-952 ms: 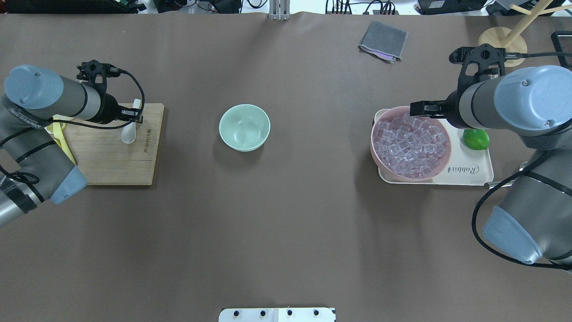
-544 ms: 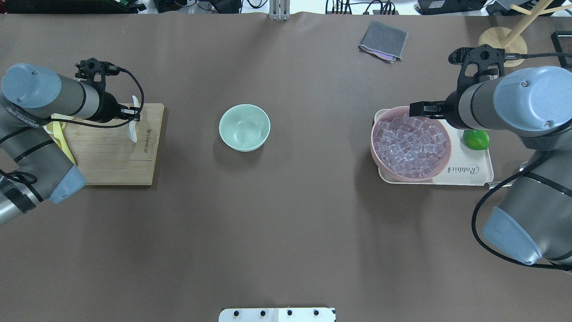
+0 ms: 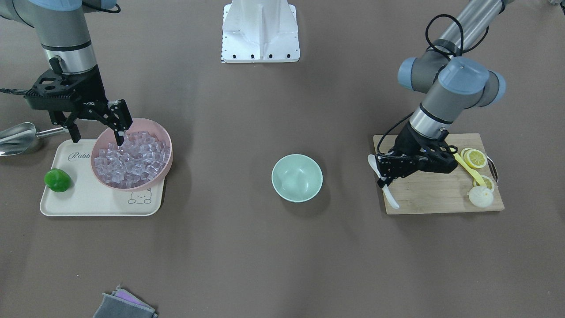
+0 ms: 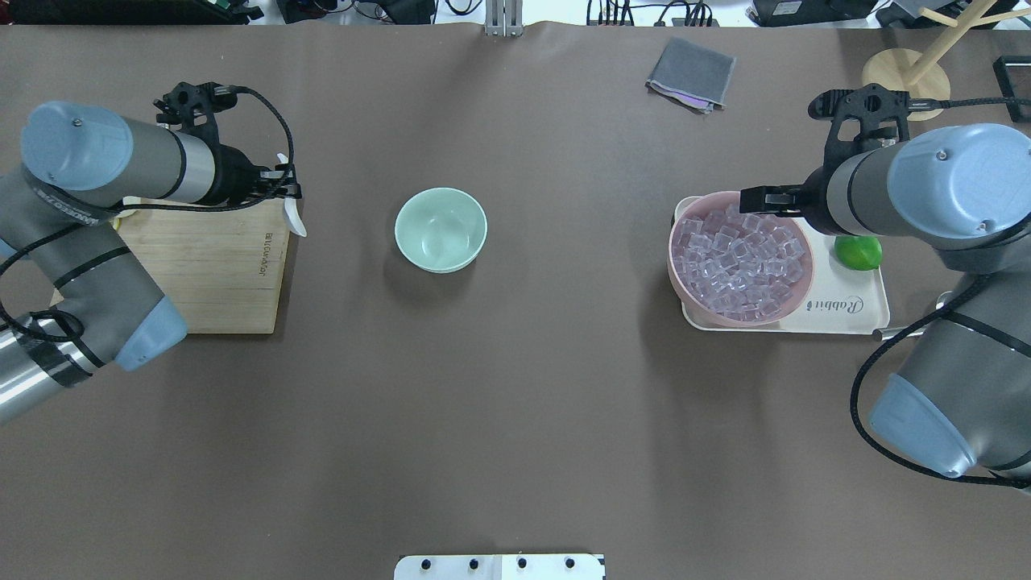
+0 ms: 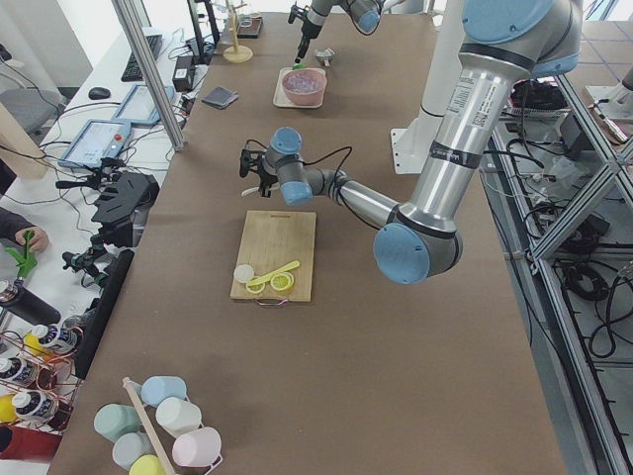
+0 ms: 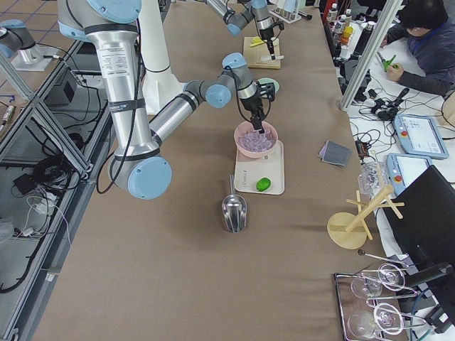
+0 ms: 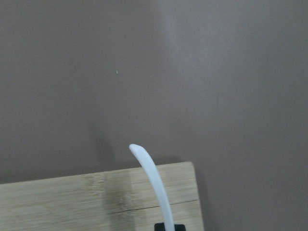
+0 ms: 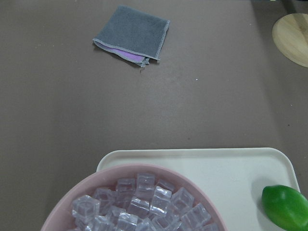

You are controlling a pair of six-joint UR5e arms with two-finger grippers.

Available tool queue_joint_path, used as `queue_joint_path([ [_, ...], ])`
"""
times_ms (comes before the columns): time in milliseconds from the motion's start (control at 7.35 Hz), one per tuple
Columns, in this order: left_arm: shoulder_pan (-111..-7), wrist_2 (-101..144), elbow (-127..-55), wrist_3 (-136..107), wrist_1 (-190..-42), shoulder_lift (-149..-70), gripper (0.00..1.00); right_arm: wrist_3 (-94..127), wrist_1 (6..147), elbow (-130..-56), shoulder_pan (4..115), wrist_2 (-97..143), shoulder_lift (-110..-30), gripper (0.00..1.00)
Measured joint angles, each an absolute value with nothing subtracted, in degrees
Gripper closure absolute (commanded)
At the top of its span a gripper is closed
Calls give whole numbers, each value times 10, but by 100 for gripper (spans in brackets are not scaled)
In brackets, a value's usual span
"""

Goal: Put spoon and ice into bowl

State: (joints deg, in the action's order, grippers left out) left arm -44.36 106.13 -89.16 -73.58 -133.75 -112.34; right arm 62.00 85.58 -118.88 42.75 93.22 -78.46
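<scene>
My left gripper (image 4: 283, 193) is shut on the white spoon (image 4: 297, 223) and holds it over the cutting board's corner nearest the bowl. The front view shows the spoon (image 3: 391, 197) hanging from the gripper (image 3: 388, 170). In the left wrist view its curved handle (image 7: 153, 180) sticks out. The mint-green bowl (image 4: 440, 229) stands empty at mid table, right of the spoon. The ice (image 4: 739, 258) is heaped in a pink bowl (image 4: 673, 262). My right gripper (image 3: 96, 132) is open over that bowl's rim, one finger above the ice (image 3: 130, 159).
The pink bowl and a lime (image 4: 858, 251) sit on a white tray (image 4: 854, 312). A metal scoop (image 3: 15, 137) lies beside the tray. The cutting board (image 4: 201, 274) carries lemon slices (image 3: 474, 158) and a yellow spoon (image 3: 468, 170). A grey cloth (image 4: 691, 74) lies at the far side.
My left gripper has carried the spoon right and a little farther from the robot, from above the board to its corner nearest the bowl. The right arm has hardly moved.
</scene>
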Motion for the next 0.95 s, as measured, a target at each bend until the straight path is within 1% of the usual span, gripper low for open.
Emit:
queue_joint_path([
  [136,-393,997,-899,-778,-1335,-1146,100,610,852,-1185,422,932,-782,0],
  [408,-321,896,-885,-837,-1331,-1197,100,578,848,-1180,415,934,-774,0],
  [680,-299,852,-866,-857,-1331,-1227,100,566,843,-1179,411,936,-770,0],
  [952,-299,834,-861,-859,-1331,-1231,100,565,842,-1179,406,934,-767,0],
])
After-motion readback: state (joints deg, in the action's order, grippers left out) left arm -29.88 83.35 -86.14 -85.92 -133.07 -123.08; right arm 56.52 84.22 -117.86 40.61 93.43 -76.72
